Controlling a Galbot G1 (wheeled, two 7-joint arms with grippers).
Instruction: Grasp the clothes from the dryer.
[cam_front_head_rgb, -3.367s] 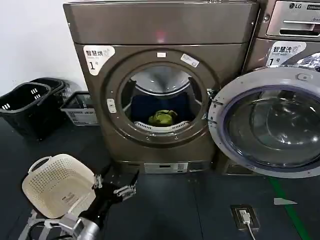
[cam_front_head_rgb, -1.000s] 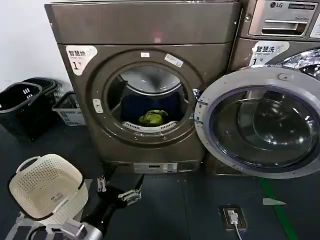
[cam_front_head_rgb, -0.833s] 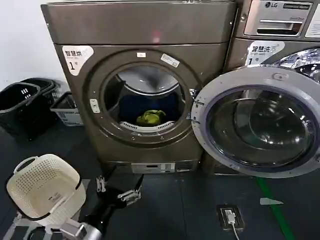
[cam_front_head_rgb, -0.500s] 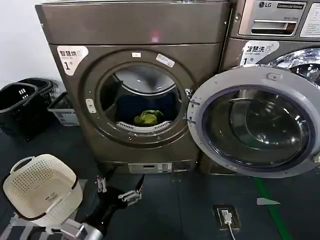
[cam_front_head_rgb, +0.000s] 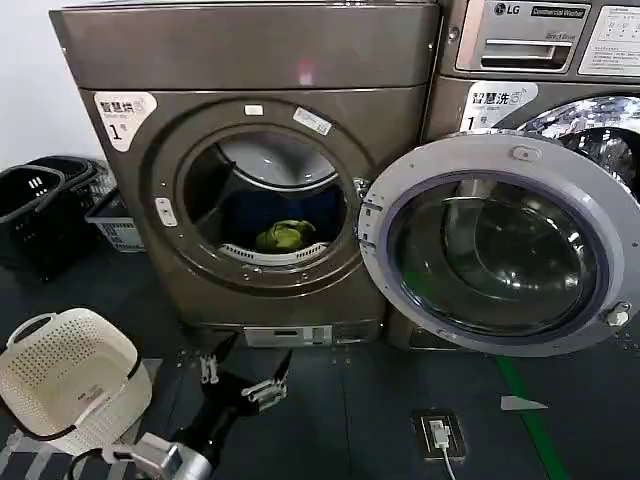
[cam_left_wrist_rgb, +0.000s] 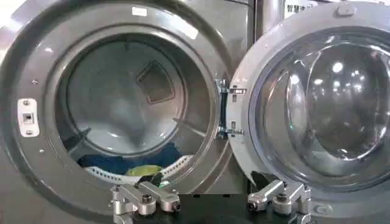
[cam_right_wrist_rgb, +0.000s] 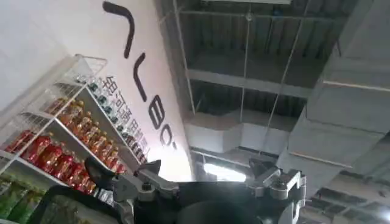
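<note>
The clothes (cam_front_head_rgb: 284, 236) lie inside the dryer (cam_front_head_rgb: 250, 170), at six o'clock in its round opening, door (cam_front_head_rgb: 490, 245) swung wide. The left gripper (cam_front_head_rgb: 238, 375) hovers below, fingers apart, empty. The right gripper (cam_right_wrist_rgb: 210, 182) points ceilingward, fingers apart.

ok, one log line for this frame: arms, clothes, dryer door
left gripper: open, low before dryer | right gripper: open, aimed at ceiling | clothes: in drum, ungrasped | door: open

Black left end effector (cam_front_head_rgb: 238, 378) with silver, screw-studded fingertips (cam_left_wrist_rgb: 144, 199).
</note>
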